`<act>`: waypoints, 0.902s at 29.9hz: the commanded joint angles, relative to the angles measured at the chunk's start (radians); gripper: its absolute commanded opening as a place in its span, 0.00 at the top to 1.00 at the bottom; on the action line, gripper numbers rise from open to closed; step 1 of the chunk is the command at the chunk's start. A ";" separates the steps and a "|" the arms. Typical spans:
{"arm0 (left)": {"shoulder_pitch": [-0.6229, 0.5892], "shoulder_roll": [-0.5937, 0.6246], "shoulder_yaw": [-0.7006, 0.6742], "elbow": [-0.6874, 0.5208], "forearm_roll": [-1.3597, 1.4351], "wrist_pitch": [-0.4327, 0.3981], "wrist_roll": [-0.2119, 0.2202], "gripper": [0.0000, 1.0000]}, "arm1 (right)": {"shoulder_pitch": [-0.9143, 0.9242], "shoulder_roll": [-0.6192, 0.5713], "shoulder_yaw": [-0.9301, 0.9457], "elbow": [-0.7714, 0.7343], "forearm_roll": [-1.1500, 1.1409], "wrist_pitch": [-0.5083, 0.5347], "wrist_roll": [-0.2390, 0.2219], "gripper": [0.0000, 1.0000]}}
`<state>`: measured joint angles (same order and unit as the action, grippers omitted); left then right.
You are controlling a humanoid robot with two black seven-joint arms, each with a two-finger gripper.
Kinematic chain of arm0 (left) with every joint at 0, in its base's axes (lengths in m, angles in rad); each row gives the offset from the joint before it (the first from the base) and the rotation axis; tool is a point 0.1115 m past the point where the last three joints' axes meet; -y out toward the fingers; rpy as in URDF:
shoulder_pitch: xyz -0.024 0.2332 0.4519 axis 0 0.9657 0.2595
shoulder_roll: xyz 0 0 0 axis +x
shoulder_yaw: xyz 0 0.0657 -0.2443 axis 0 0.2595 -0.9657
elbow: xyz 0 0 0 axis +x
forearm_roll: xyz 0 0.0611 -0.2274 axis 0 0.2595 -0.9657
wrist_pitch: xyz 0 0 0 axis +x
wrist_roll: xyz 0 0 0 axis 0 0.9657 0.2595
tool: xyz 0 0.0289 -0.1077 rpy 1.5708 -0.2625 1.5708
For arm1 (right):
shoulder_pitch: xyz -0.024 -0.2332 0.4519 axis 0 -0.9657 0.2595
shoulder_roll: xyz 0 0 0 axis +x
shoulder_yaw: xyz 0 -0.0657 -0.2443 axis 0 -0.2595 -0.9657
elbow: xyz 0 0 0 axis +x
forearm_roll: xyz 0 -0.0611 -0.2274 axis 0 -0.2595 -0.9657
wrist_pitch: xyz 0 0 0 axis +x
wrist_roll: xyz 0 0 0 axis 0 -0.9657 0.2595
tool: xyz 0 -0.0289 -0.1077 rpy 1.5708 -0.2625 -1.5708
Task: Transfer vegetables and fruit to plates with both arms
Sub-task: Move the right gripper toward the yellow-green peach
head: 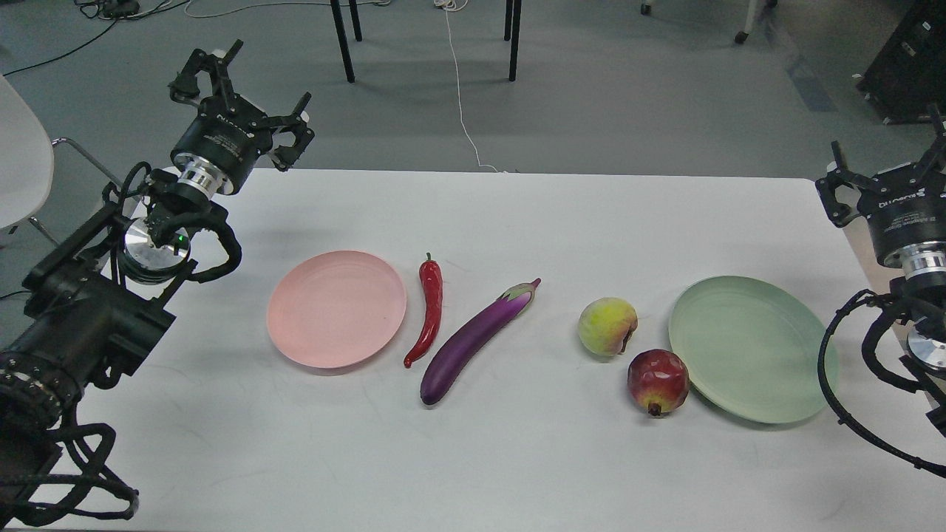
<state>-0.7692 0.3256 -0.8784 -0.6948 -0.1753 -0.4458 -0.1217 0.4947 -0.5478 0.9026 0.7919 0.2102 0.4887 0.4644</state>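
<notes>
On the white table lie a pale pink plate (pixel 336 309) and a pale green plate (pixel 752 349), both bare. A red chili pepper (pixel 428 310) and a purple eggplant (pixel 477 340) rest side by side just right of the pink plate. A yellow-green fruit (pixel 607 326) and a dark-red pomegranate (pixel 658 382) sit left of the green plate, the pomegranate touching its rim. My left gripper (pixel 251 92) hangs open above the table's far left corner, holding nothing. My right gripper (pixel 887 166) is raised at the far right edge, its fingers spread and partly cut off.
Beyond the table's far edge is grey floor with black chair legs (pixel 344 41) and a white cable (pixel 462 96). A white chair (pixel 22 159) stands at the left. Bare tabletop (pixel 473 465) stretches along the front.
</notes>
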 commanded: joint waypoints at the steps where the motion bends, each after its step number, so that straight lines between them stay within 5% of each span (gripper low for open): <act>1: -0.002 0.007 0.009 -0.005 0.003 0.002 -0.021 0.02 | -0.005 0.003 0.004 0.012 0.000 0.000 0.006 0.02; 9: -0.015 0.026 0.009 -0.011 0.003 0.007 -0.038 0.02 | 0.114 -0.148 -0.097 0.016 -0.014 0.000 0.007 0.02; 19: -0.016 0.111 0.036 -0.063 0.025 0.006 -0.024 0.02 | 0.792 -0.288 -1.000 0.108 -0.055 0.000 0.005 0.02; 27: -0.016 0.154 0.067 -0.095 0.030 0.003 -0.024 0.02 | 1.174 -0.172 -1.465 0.252 -0.374 0.000 -0.004 0.02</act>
<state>-0.7869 0.4730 -0.8181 -0.7884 -0.1447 -0.4427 -0.1458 1.5610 -0.7882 -0.4220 0.9855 -0.0512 0.4889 0.4609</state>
